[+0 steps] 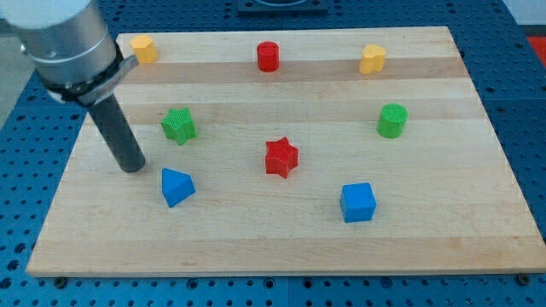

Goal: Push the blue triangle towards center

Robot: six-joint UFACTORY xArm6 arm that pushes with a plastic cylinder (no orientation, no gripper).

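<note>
My tip [133, 167] rests on the wooden board [256, 247] near its left edge, bare and touching no block, with nothing carried or pinned under it. Just to its right and slightly nearer the bottom edge lies the blue triangle [177, 186], close to my tip but apart from it, a sliver of bare wood showing between them. That block sits in the bottom-left part of the board, so the middle lies to its right and a little toward the top edge. To push it well, I judge I should stay on its left face and drop slightly toward the bottom edge first, so the line from my tip through the block's middle aims at the centre. If I strike the slanted face off-centre, the wedge will likely spin or slip aside instead of travelling straight, so a slow, square contact matters. Above the triangle, toward the top edge, stands the green star [179, 125], well off my intended path. Further right, the red star [281, 158] sits almost at the centre itself; I should stop before the triangle knocks into it. The blue cube [357, 202], toward the bottom-right corner, is apart from the route and should stay undisturbed if I keep the push short and steady.
</note>
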